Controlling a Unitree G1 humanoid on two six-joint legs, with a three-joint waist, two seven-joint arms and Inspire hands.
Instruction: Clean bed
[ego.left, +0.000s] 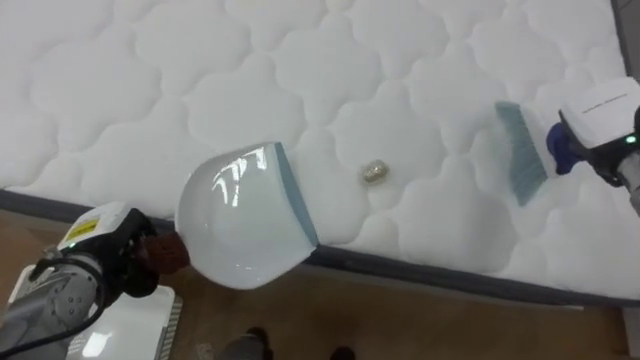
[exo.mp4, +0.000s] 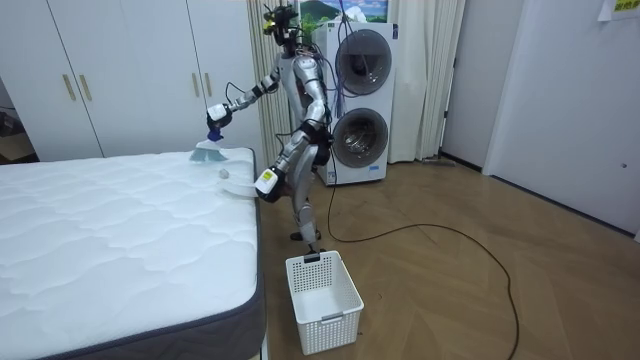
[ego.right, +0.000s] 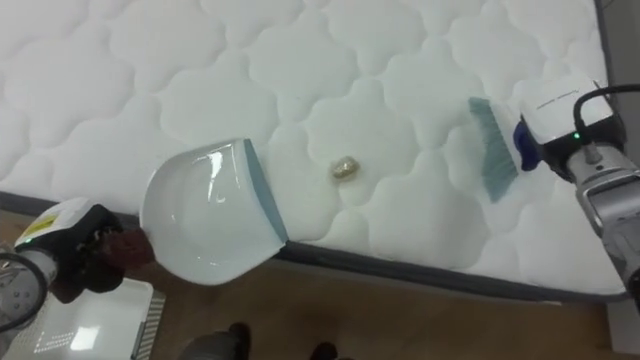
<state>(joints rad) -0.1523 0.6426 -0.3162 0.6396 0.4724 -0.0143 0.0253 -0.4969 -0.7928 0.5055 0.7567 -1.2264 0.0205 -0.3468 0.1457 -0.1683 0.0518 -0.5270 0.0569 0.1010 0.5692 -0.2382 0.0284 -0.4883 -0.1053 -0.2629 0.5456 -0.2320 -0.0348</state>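
Your left hand (ego.left: 125, 255) grips the dustpan (ego.left: 245, 215) at the mattress (ego.left: 150, 90) edge, your right hand (ego.left: 600, 120) clamps the brush (ego.left: 520, 150) — the scrap (ego.left: 374, 172) lies between them, unswept — seemingly your one remaining job.

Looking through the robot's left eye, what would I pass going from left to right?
Left hand → dustpan it grips → small crumpled scrap on the mattress → brush → right hand holding it.
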